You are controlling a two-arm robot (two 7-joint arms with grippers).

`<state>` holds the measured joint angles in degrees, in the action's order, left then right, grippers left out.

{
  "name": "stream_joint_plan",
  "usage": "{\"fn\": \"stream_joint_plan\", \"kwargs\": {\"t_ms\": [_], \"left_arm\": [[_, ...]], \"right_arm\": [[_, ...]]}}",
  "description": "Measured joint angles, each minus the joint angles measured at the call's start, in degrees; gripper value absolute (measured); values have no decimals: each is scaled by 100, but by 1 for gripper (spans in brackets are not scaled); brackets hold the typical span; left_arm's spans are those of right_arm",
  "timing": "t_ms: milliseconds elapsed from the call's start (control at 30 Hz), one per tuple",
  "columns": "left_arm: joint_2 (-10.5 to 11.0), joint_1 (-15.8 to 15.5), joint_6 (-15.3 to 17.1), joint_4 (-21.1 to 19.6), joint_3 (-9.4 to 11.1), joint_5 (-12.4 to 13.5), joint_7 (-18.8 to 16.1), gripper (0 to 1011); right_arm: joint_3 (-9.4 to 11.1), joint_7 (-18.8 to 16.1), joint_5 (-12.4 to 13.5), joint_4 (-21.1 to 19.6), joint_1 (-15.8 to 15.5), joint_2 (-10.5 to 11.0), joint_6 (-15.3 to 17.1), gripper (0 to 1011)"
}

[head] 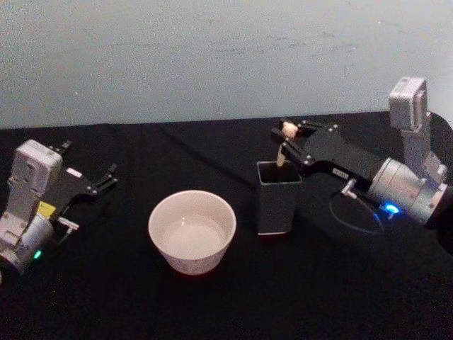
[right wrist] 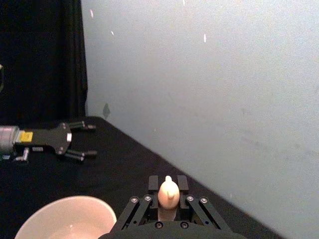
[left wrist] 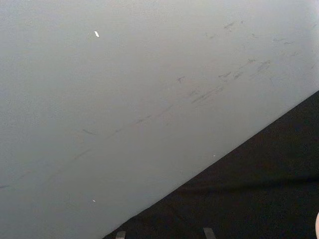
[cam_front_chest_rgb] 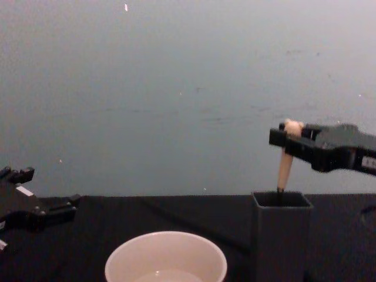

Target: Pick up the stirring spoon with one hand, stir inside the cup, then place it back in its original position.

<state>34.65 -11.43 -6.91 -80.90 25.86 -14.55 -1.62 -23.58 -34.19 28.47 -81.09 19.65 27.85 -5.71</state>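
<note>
Watching the right gripper (head: 289,132), we see it reach in from the right and hang about level above the holder box (head: 277,205). Its fingers (right wrist: 182,184) are closed on either side of the little bear head that tops the stirring spoon (cam_front_chest_rgb: 285,165). The spoon stands close to upright, leaning only slightly. Its peach handle rises out of the holder's open top, and its neck and bowl are down inside the dark walls. We can't tell whether the bowl is resting on the bottom, because the box hides it. Here's what the next move turns on: the spoon's long axis runs nearly straight up and down, so in our judgement it has to come up along that line until the bowl clears the rim. Only then can it travel sideways. The cup (head: 190,261) sits on the black surface (head: 106,290) to the robot's left of the holder, near it but not touching, and a little closer to the robot. That makes the carry short, and the right arm is plainly the nearer one for it. Over on the far left, the left gripper (head: 90,157) sits low over the surface with its fingers spread open, well apart from the cup.
</note>
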Motion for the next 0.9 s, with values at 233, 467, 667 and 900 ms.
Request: {"fn": "stream_joint_plan", "kwargs": {"t_ms": [233,467,667,900], "left_arm": [[0,0,0,0,0,0,0,1001],[0,0,0,0,0,0,0,1001],[0,0,0,0,0,0,0,1001],[0,0,0,0,0,0,0,1001]], "right_arm": [[135,-185,83,-211,58,96,-209,214],[253,-336,267,-401,142,139,-388,214],[192,-421,311,-328,316,15,-509,214],[-71,-520,284,-60,576,-284,-585,214]]}}
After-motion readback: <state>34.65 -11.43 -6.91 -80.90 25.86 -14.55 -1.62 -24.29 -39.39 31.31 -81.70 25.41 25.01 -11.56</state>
